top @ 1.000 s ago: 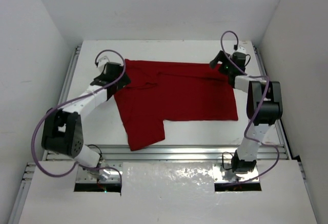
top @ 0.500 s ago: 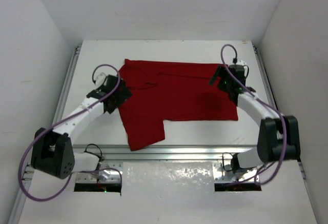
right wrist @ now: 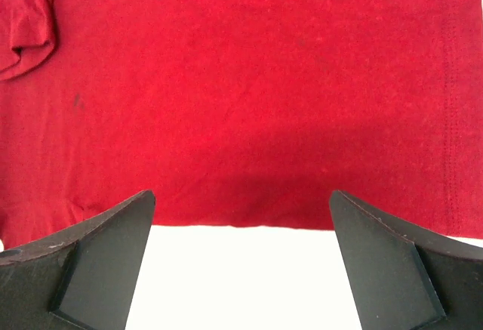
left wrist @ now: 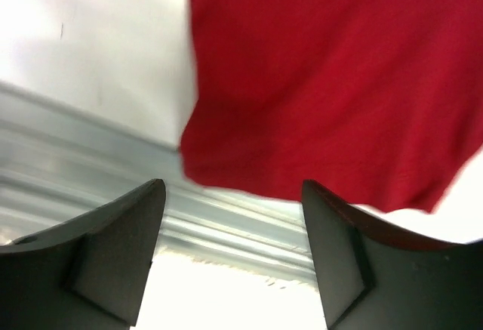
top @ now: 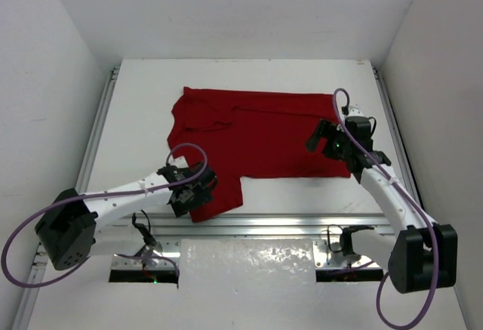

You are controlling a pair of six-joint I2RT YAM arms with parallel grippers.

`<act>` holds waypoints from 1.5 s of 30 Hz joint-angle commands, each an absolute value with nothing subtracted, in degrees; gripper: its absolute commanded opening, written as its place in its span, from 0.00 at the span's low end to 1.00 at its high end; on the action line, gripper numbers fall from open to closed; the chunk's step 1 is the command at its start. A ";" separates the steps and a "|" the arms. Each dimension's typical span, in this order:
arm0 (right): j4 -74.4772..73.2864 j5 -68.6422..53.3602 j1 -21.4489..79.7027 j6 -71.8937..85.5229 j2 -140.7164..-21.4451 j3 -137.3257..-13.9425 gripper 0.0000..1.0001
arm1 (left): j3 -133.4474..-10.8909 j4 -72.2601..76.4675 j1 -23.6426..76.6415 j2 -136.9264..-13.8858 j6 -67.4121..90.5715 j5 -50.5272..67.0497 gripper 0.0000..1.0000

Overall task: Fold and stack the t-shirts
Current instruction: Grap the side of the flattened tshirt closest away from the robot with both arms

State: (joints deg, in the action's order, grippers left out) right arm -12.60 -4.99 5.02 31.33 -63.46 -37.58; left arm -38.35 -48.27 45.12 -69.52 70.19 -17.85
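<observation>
While both arms stretch out over the white table [top: 136, 118], top view: dark red t-shirt [top: 256, 130] lies spread flat mid-table, long axis left to right, with one flap running toward the near edge on the left. Left gripper [top: 198, 190] sits at that flap's near-left corner. Right gripper [top: 318, 138] hangs over the shirt's right part, just inside the near hem. Left wrist view: jaws apart, nothing between them. The flap's corner lies just ahead, over the aluminium rail [left wrist: 68, 130]. Right wrist view: jaws wide apart, empty. The near hem runs crosswise just ahead of the fingertips, cloth beyond it, bare table beneath. Judgement: each arm is nearest its own side's near edge, and the next pinch has its hem straight ahead.
</observation>
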 commanded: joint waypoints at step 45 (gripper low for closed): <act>-7.56 -15.20 4.66 28.74 -55.90 -32.26 0.99 | -30.14 -32.60 49.92 -76.53 73.03 -31.72 0.64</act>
